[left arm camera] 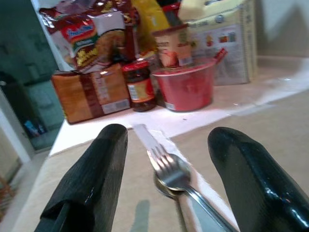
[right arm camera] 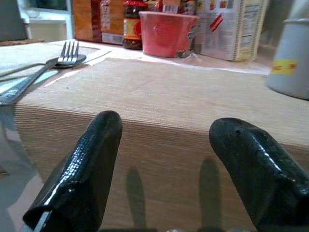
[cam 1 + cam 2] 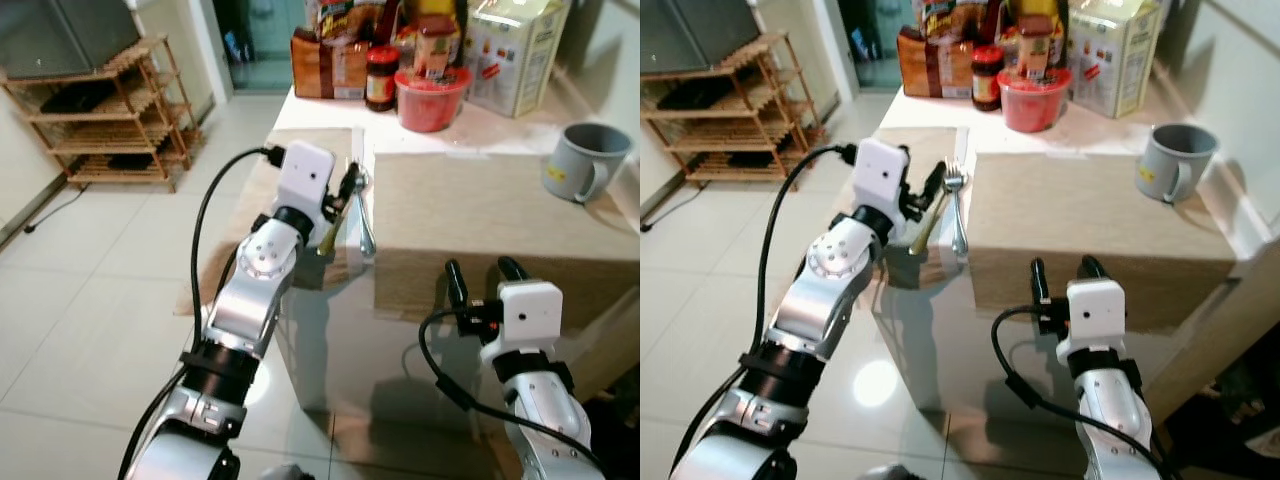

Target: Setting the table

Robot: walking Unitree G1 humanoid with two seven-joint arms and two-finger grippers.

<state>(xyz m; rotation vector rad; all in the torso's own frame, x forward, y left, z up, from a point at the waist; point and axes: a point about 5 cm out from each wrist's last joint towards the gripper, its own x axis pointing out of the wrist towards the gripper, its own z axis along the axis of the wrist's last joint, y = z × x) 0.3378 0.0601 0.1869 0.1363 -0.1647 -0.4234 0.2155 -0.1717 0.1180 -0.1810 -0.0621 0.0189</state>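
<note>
Fork (image 1: 166,164) between parted left jaws

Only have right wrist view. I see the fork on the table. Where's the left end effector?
Observer: Left end effector hovers right over the fork, open, one finger on each side, holding nothing.
Operator: How does my right one sit against the table?
Observer: Right end effector is open, at the near edge, in front of where the mat hangs over.
Operator: I only get the edge of the mug. Is it upright?
Observer: Yes. The mug stands upright at the mat's far right corner, handle toward the robot.
</note>
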